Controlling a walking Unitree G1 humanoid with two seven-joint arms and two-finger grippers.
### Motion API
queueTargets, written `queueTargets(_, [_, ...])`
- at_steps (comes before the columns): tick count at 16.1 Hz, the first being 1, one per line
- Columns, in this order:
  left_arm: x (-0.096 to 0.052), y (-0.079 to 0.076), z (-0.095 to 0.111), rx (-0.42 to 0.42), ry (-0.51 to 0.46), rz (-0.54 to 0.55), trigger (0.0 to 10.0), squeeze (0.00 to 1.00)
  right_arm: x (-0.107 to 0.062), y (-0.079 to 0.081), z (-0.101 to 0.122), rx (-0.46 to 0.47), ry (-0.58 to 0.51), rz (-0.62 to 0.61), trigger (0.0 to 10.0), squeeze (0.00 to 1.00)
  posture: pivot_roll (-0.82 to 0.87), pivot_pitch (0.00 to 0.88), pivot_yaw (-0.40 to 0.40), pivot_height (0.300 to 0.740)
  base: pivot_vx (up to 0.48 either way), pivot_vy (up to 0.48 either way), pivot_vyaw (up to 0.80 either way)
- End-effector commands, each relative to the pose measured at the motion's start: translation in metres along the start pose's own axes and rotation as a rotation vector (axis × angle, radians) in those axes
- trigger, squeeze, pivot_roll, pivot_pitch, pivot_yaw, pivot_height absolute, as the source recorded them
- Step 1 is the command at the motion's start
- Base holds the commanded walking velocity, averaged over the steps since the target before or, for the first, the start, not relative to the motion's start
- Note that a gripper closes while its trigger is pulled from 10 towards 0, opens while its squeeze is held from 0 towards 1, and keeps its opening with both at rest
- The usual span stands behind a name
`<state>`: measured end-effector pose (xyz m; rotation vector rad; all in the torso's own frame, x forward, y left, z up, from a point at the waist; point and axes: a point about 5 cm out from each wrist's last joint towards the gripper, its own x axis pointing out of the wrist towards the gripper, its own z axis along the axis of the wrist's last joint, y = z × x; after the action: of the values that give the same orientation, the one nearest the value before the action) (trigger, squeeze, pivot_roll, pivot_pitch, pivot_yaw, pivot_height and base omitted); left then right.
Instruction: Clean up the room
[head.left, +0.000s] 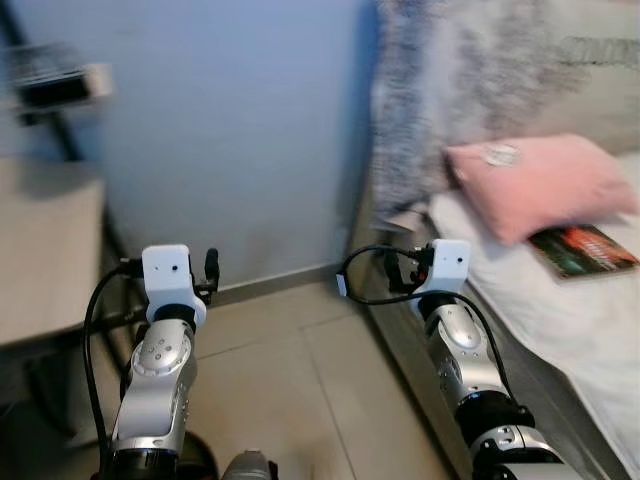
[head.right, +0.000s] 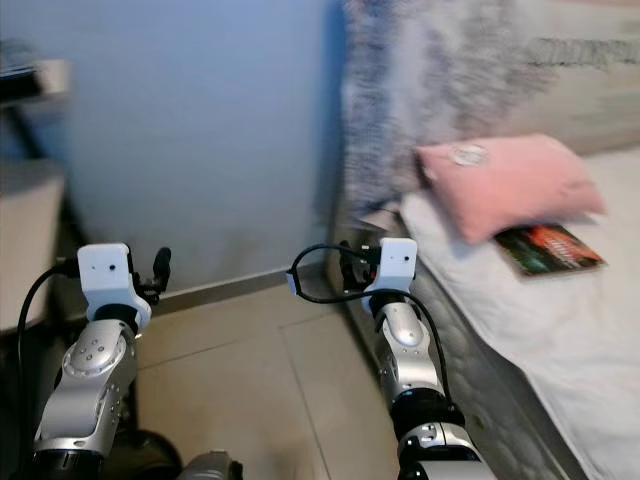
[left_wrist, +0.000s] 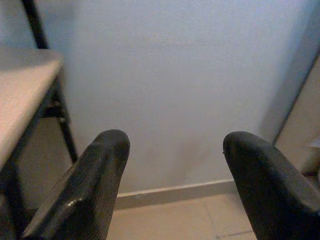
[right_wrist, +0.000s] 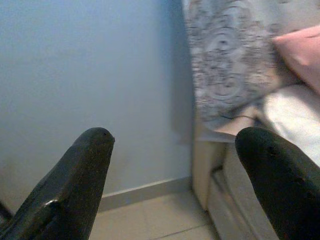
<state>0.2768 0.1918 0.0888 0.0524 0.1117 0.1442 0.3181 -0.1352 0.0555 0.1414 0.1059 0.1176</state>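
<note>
Your right gripper (right_wrist: 170, 165) and left gripper (left_wrist: 172, 165) both hang empty with jaws wide, aimed at the blue wall (head.left: 240, 130). The book (head.left: 582, 250) lies on the bed (head.left: 560, 320) at about two o'clock, touching the pink pillow (head.left: 540, 182), its long axis running toward four o'clock. Your right arm is much the nearer.

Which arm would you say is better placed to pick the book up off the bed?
Right, probably: the book lies on the bed beside the right gripper, which is open and empty.
</note>
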Motion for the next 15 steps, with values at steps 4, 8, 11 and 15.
queueTargets(4, [0.004,-0.012,0.016,0.056,-0.075,-0.115,10.0,0.00,0.003,0.002,0.003,-0.022,-0.009,0.000,10.0,0.00,0.13,0.000,-0.053,0.714,0.360,0.000,0.14])
queueTargets(8, [0.005,-0.017,0.019,0.107,-0.083,-0.186,10.0,0.00,0.004,0.005,0.001,-0.027,-0.006,0.004,10.0,0.00,0.13,0.000,-0.052,0.714,0.480,0.000,0.00])
queueTargets(11, [0.006,-0.021,0.019,0.126,-0.073,-0.220,10.0,0.00,0.003,0.007,-0.001,-0.027,-0.001,0.011,10.0,0.00,0.13,0.000,-0.050,0.714,0.480,0.000,0.00])
queueTargets(15, [0.010,-0.018,0.022,0.111,-0.077,-0.213,10.0,0.00,0.003,0.010,-0.002,-0.028,0.006,0.024,10.0,0.00,0.13,0.000,-0.054,0.714,0.474,0.000,0.00])
